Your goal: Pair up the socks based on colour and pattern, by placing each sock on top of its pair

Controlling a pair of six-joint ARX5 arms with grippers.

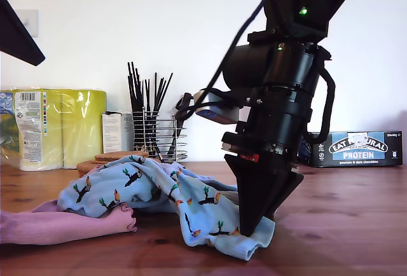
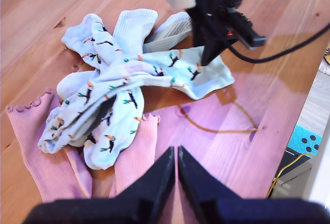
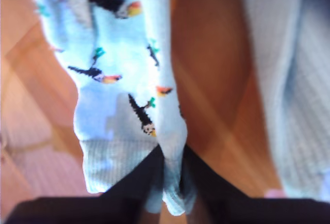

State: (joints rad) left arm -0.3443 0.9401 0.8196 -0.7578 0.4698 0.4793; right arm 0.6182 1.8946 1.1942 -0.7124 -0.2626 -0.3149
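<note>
**Friend:** What are your jaws doing?

**Me:** My second gripper [image 3: 170, 175] is pinching the cuff of a toucan sock [image 1: 219, 225], right down on the tabletop [image 1: 343, 219]. My first gripper [image 2: 177, 170] hangs above the pile with its jaws pressed together, holding nothing.

**Friend:** Are the socks paired yet?

**Me:** I don't think so. They lie in one tangled heap. Another toucan sock [image 2: 98, 115] is crossed under the pinched one. The plain blue socks [image 2: 135, 25] poke out behind it, and the pink socks [image 2: 44, 146] lie under it. All three pairs are left to do.

**Friend:** What's around?

**Me:** Brown wood, a white wall. Behind the heap are a wire basket of black sticks [image 1: 149, 120], yellow paper rolls [image 1: 60, 126] and a protein bar box [image 1: 359, 149].
</note>
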